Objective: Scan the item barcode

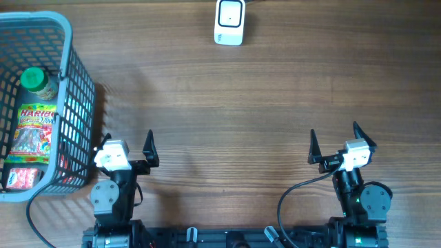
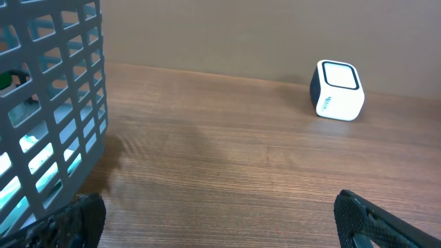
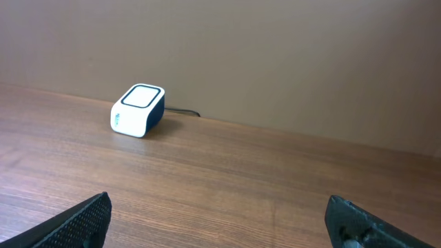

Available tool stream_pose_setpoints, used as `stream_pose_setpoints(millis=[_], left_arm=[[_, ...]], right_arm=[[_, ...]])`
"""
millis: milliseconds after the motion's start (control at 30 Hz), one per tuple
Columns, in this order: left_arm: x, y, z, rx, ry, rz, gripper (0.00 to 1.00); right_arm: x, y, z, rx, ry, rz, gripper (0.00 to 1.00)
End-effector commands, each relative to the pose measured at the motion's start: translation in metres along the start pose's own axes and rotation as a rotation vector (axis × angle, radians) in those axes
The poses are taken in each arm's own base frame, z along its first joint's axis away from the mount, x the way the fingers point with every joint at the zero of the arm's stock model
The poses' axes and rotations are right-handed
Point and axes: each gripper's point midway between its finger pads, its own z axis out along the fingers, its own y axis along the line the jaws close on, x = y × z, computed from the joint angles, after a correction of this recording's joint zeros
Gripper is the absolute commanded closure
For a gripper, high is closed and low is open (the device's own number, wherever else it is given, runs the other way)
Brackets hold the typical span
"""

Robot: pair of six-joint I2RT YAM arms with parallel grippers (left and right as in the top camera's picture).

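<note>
- Left claw (image 1: 127, 142): jaws spread wide and grasping nothing. It is at the near edge of the wooden surface (image 1: 227, 117), just beside the basket's near right corner.
- Right claw (image 1: 335, 138): jaws likewise released and empty, at the near right of the surface, well apart from every object.
- Basket (image 1: 67, 31): grey plastic lattice at the left edge of the surface.
- Items, all inside the basket: a green-capped bottle (image 1: 36, 80) toward the far side, a Haribo sweets bag (image 1: 34, 134) in the middle, and a red-and-white packet (image 1: 23, 178) nearest the arms.
- Scanner (image 1: 229, 22): white box with dark sides, standing at the far middle of the surface, well apart from both claws and the basket. A dark cable (image 3: 182, 111) leaves its rear.
</note>
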Motion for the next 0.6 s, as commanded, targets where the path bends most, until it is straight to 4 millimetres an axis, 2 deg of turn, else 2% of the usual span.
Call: stream_pose_setpoints(millis=[0, 567], left_arm=[[0.0047, 0.0006, 0.001, -0.003, 0.007, 0.015, 0.0], [0.0046, 0.0004, 0.001, -0.002, 0.007, 0.015, 0.0]], right_arm=[[-0.002, -0.0013, -0.0002, 0.01, -0.009, -0.008, 0.0], [-0.002, -0.0013, -0.0002, 0.01, -0.009, -0.008, 0.0]])
